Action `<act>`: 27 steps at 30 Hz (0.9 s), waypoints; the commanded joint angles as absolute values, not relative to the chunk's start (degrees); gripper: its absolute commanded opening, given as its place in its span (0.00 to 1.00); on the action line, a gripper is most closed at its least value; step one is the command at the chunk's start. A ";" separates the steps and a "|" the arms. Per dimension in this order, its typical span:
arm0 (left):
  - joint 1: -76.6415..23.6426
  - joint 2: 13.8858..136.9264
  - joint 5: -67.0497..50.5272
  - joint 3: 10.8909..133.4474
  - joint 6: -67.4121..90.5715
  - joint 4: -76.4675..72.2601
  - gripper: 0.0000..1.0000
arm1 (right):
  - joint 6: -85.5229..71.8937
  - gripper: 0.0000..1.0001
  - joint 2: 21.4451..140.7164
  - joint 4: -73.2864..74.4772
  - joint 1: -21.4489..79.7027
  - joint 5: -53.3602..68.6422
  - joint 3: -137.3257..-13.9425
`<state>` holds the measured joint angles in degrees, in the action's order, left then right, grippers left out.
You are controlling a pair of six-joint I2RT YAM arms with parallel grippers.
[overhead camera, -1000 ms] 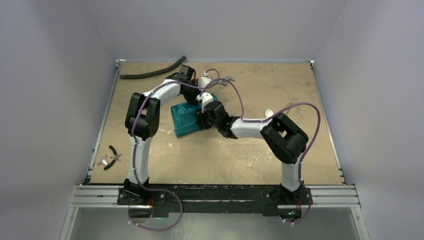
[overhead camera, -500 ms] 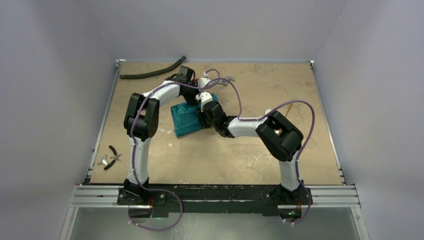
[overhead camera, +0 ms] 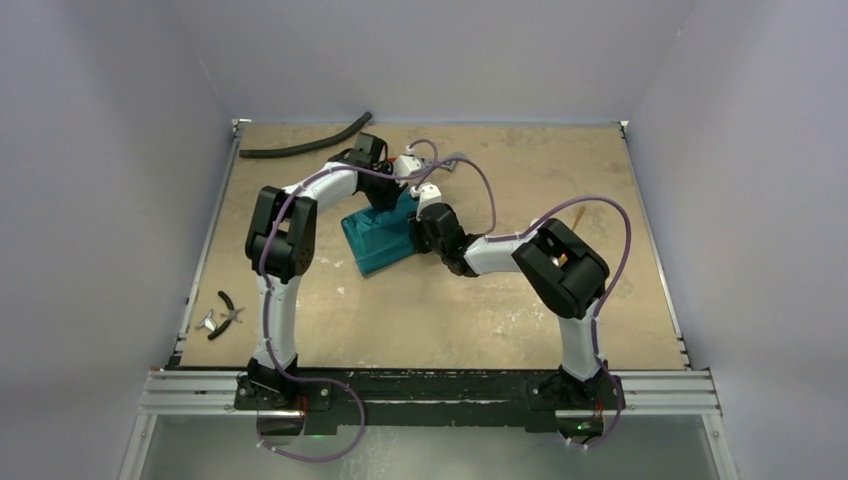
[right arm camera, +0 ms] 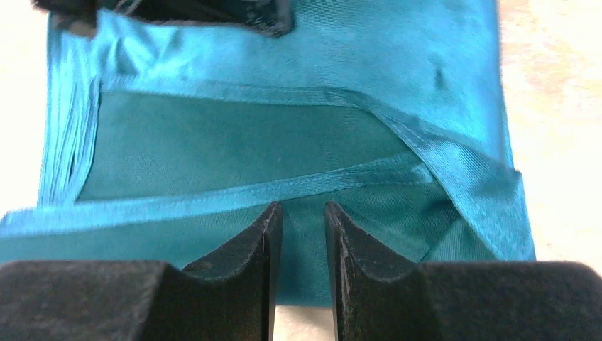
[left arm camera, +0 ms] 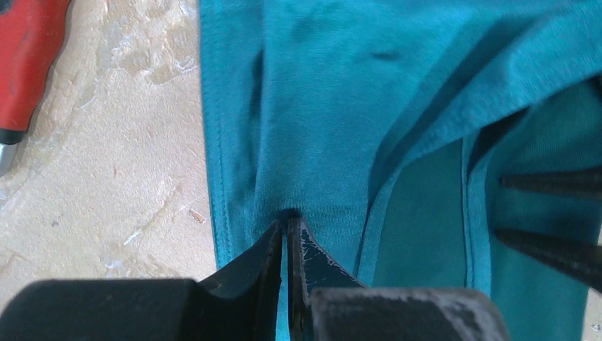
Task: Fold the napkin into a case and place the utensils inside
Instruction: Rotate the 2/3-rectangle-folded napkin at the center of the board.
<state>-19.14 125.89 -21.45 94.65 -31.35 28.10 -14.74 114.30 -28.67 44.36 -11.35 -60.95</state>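
At the middle of the bench (overhead camera: 560, 170), toward its far side, the folded teal-green napkin (overhead camera: 375, 240) lies with both arms reaching onto it. The left claw (left arm camera: 285, 231) is clenched on a pinch of the napkin's top layer near one hemmed edge, and a red-handled tool (left arm camera: 25, 64) lies just beside the cloth. The right claw (right arm camera: 298, 213) stands narrowly parted over an open hem; whether it grips the cloth cannot be told
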 commanded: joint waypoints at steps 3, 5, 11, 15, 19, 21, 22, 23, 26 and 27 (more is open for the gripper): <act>-18.46 124.71 -19.74 92.17 -36.25 32.20 0.06 | -19.65 0.32 115.14 -32.21 41.17 -13.44 -59.76; -18.48 124.62 -19.54 91.90 -36.84 32.46 0.06 | -20.15 0.32 115.20 -32.30 40.84 -13.81 -60.21; -18.44 124.62 -19.47 91.20 -37.86 33.18 0.06 | -21.49 0.33 116.18 -32.59 39.60 -14.20 -61.92; -18.46 124.00 -20.31 90.97 -35.72 34.37 0.06 | -21.87 0.40 114.77 -32.10 39.38 -13.86 -63.09; -18.07 119.83 -24.59 87.17 -30.35 35.40 0.06 | -21.24 0.44 112.15 -29.54 38.92 -12.64 -64.25; -18.15 116.79 -27.57 83.74 -27.68 35.51 0.06 | -21.47 0.44 110.27 -27.99 38.19 -10.68 -64.11; -18.14 115.33 -29.13 82.14 -26.28 35.55 0.06 | -21.39 0.43 109.17 -27.88 37.93 -9.36 -63.56; -18.15 114.05 -30.65 80.59 -25.26 35.84 0.06 | -21.22 0.44 107.83 -27.46 37.81 -8.65 -62.98; -17.79 111.10 -33.21 78.05 -21.98 36.83 0.09 | -20.75 0.44 104.29 -23.57 37.75 -7.34 -62.15; -17.31 110.30 -33.79 77.89 -20.87 36.98 0.09 | -20.85 0.44 103.06 -22.52 37.71 -7.41 -61.61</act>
<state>-18.35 115.46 -27.57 80.01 -27.35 34.06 -20.86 110.19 -26.06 38.06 -9.39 -62.08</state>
